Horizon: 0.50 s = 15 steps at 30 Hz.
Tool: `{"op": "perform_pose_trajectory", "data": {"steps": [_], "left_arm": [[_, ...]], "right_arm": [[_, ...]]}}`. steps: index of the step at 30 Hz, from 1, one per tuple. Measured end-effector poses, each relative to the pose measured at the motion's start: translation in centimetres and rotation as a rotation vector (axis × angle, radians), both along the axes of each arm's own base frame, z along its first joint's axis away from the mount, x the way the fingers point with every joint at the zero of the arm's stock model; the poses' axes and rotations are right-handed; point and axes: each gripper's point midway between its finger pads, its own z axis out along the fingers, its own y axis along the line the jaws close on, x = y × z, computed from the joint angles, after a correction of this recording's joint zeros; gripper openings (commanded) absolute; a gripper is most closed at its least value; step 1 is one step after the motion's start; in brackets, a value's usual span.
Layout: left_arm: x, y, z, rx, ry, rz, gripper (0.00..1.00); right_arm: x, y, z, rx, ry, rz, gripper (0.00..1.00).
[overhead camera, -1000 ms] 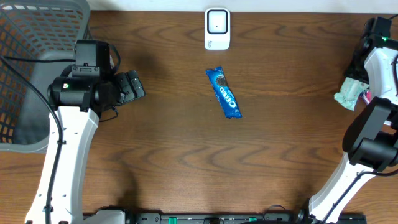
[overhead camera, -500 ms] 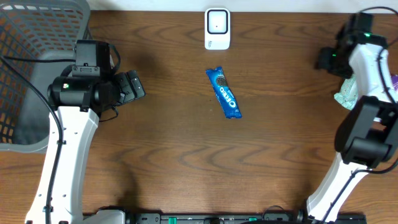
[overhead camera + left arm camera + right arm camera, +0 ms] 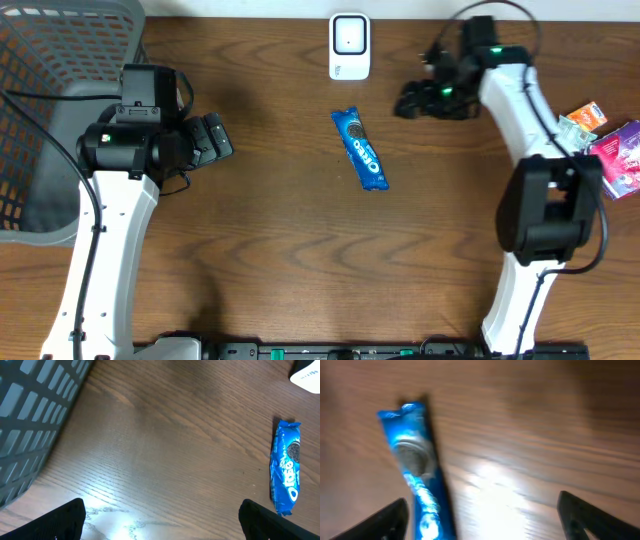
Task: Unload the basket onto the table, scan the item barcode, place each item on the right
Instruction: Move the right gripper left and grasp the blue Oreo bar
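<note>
A blue Oreo packet [image 3: 360, 150] lies flat in the middle of the wooden table, its long side running away from me. Behind it at the far edge stands a white barcode scanner [image 3: 349, 45]. My right gripper [image 3: 410, 103] hovers open just right of the packet's far end, holding nothing. Its wrist view is blurred; the packet [image 3: 417, 475] shows beside the left finger of that gripper [image 3: 482, 520]. My left gripper [image 3: 215, 140] is open and empty, well left of the packet. In the left wrist view the packet [image 3: 285, 472] lies ahead of the right finger [image 3: 262, 520].
A grey mesh basket [image 3: 60, 100] fills the far left corner, close behind the left arm. Loose snack packets [image 3: 605, 140] lie at the right edge. A corner of the scanner [image 3: 307, 375] shows in the left wrist view.
The right arm has swung from the table's right edge leftward to beside the packet, and its jaws have widened. The left arm has not moved.
</note>
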Motion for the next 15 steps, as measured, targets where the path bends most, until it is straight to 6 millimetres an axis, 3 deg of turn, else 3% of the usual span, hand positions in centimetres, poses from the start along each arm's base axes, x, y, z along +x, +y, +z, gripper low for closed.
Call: {"op": "perform_pose_trajectory", "data": {"steps": [5, 8, 14, 15], "left_arm": [[0.0, 0.0, 0.0, 0.000, 0.001, 0.000, 0.98], [0.0, 0.0, 0.0, 0.000, 0.000, 0.000, 0.98], [0.0, 0.0, 0.0, 0.000, 0.000, 0.000, 0.98], [0.0, 0.0, 0.0, 0.000, 0.001, 0.000, 0.98]], "right_arm": [[-1.2, 5.3, -1.8, -0.028, -0.040, 0.123, 0.99], [-2.4, 7.4, -3.3, -0.069, -0.043, 0.162, 0.99], [-4.7, 8.3, -6.3, -0.208, -0.006, 0.143, 0.99], [-4.9, 8.2, -6.6, -0.223, -0.004, 0.141, 0.92]]}}
